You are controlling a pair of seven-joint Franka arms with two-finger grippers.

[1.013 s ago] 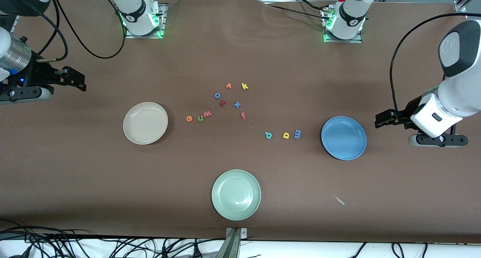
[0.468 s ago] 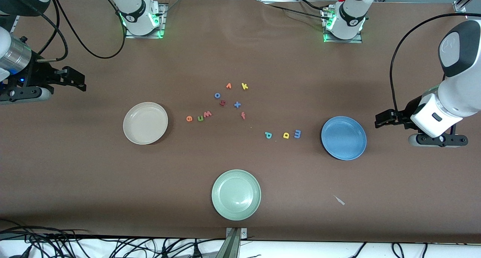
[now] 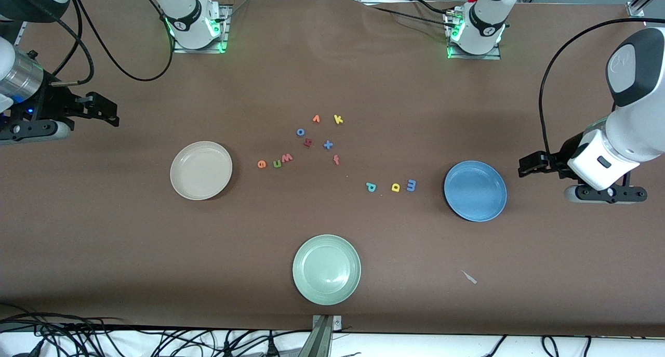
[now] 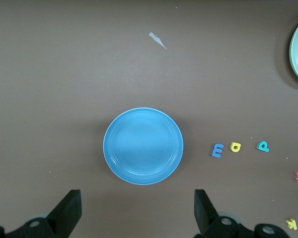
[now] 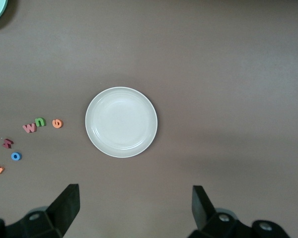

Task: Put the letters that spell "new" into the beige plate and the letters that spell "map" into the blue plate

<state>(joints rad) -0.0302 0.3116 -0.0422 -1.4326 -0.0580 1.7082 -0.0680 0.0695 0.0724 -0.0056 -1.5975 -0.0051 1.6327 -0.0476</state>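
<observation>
You have the beige plate [image 3: 201,170] at the right arm's end and the blue plate [image 3: 475,190] at the left arm's, both empty. The e, n, w [image 3: 276,162] lie beside beige, and p, a, m [image 3: 395,186] beside blue: light, soft foam, so pinch each across its edges. Left gripper [image 3: 526,167] and right gripper [image 3: 110,114] wait with jaws apart; nothing has moved since earlier

I see pale green plate [image 3: 326,269] nearest the front camera | farther than it: orange-red f [image 3: 336,160], blue x [image 3: 328,145], blue o [image 3: 300,132], yellow k [image 3: 337,119]
</observation>
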